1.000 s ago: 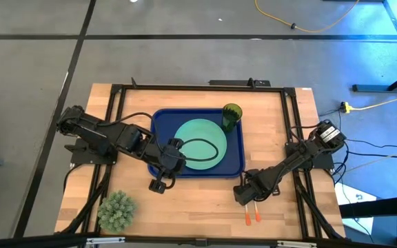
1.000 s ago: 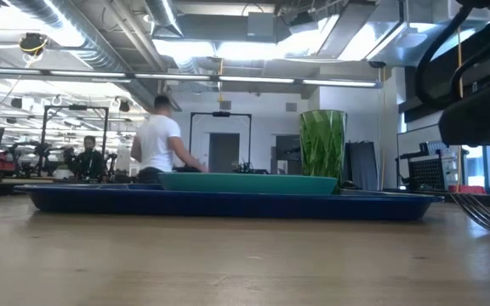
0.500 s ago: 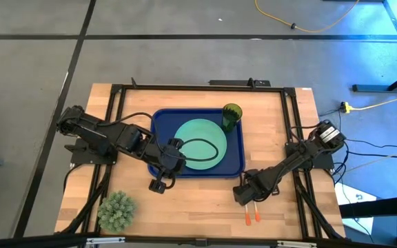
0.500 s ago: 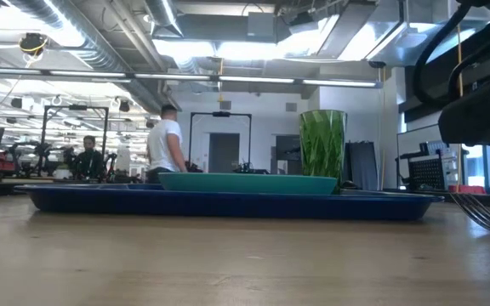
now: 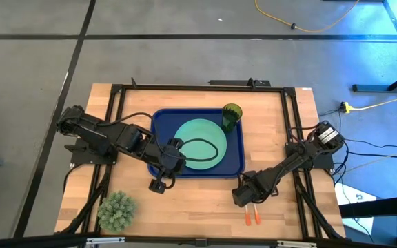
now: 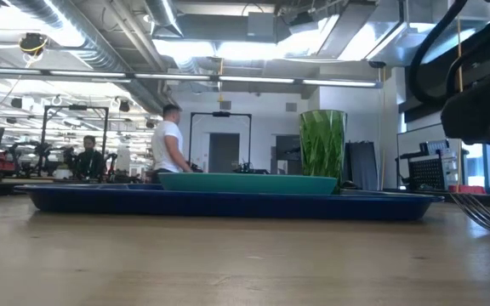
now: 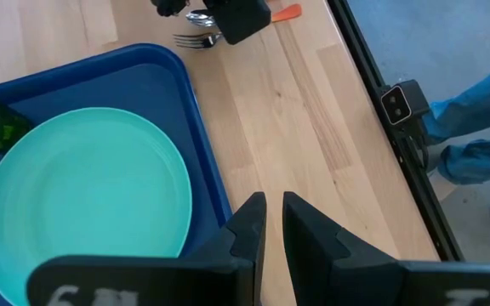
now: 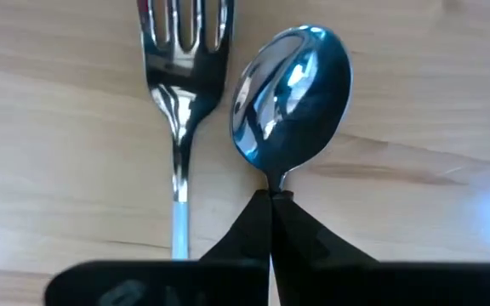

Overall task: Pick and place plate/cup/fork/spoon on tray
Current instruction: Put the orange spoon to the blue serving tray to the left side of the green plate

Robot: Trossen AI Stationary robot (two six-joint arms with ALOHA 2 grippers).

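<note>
— High view, tray contents?
— Tray centre-table: plate inside, cup at its far right corner. Left gripper just off the tray's near left corner.
— Wrist views?
— Left: fingers nearly closed, empty. Right: gripper pinched together at the spoon neck, though actual grip unclear; fork just beside, on bare table.

Spiky plant on wooden table; person behind.

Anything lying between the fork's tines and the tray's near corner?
No. In the left wrist view only bare wood separates the fork from the tray; the right pincer hangs over the cutlery.
</note>
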